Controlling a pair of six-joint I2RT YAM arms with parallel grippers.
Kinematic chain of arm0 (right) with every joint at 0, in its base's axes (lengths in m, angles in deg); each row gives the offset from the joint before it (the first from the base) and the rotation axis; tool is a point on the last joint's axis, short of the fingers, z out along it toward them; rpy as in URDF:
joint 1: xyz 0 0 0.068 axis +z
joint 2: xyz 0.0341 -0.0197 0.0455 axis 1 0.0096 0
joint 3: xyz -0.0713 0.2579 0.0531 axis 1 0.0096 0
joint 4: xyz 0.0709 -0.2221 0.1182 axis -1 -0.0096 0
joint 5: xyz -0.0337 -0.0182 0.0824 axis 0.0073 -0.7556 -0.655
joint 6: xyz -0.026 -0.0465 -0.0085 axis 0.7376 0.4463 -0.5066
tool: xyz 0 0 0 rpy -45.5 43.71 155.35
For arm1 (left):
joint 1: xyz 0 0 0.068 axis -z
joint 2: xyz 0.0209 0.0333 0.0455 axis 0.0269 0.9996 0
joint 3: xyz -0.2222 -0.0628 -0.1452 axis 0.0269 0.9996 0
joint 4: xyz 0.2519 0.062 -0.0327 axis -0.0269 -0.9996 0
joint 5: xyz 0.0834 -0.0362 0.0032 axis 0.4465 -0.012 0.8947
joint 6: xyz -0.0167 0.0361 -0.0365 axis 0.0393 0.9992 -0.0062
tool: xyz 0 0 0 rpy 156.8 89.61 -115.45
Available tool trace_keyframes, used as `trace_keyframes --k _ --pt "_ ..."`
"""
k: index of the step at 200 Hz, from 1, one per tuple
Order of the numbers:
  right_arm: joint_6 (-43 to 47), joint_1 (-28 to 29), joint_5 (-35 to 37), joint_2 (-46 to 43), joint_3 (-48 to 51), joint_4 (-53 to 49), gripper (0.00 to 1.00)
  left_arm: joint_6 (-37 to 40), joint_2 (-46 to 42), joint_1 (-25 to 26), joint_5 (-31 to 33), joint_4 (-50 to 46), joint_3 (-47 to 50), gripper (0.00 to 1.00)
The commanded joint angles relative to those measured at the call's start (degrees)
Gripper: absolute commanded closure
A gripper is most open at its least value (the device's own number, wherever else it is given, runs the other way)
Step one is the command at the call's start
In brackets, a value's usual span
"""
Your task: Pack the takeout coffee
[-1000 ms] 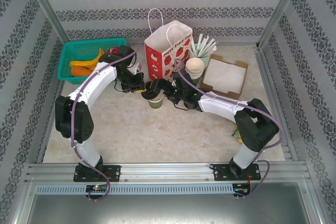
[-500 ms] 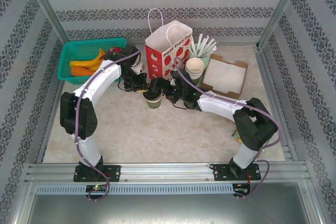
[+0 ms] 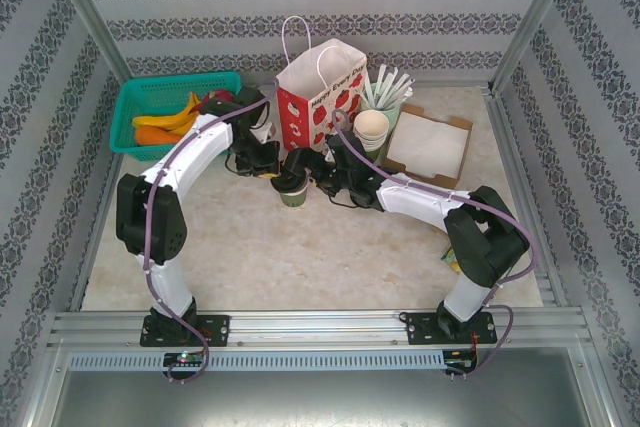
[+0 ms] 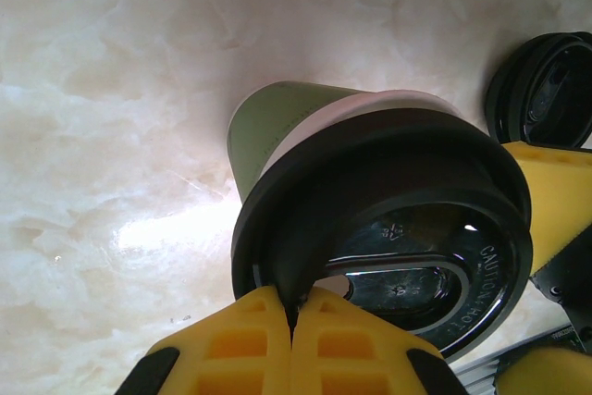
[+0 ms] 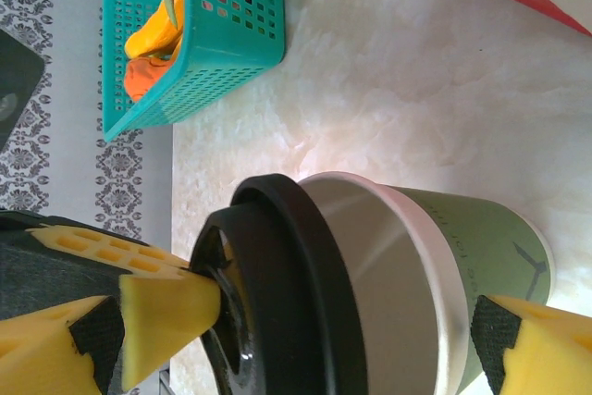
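Green cup [image 5: 462,247] with black lid [image 5: 296,293] askew sits before the right hand's [image 5: 291,349] spread fingers [image 5: 546,349], teal basket [image 5: 213,53] beyond

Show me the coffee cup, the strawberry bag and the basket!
coffee cup [image 4: 277,131], left wrist view, green wall.
strawberry bag [image 3: 330,97], top external view, front face.
basket [image 5: 236,34], right wrist view, mesh side wall.

Top external: mounted high behind both arm bases [image 3: 180,327], tilted down and forward; takes in the entire tabletop [image 3: 300,267] from a distance. Left wrist: very close, looking down past the left end effector [image 4: 292,307] onto the lidded cup [image 4: 277,127]. Right wrist: equally close, rolled sideways, sighting low across the tabletop past the cup toward the teal basket [image 5: 222,43]. Cup common to all three; basket common to top and right wrist.
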Motion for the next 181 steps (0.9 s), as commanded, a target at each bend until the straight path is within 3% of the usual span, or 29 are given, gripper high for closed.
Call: trace_keyframes --k 1,101,153,181 --pt "-0.24 -0.35 -1.51 0.84 -0.98 1.37 0.02 1.14 1.31 0.71 -1.11 -0.09 -1.52 1.0" --pt "-1.57 -0.14 -5.14 1.8 -0.6 6.63 0.02 1.17 6.21 3.15 1.47 2.03 3.76 1.0" --pt "-0.13 -1.56 -1.48 -3.36 4.06 3.96 0.02 1.11 6.45 3.28 2.72 3.04 5.4 1.0" --pt "-0.65 -2.29 -1.69 -4.76 7.32 4.46 0.09 1.6 6.46 3.27 2.8 2.68 5.25 1.0"
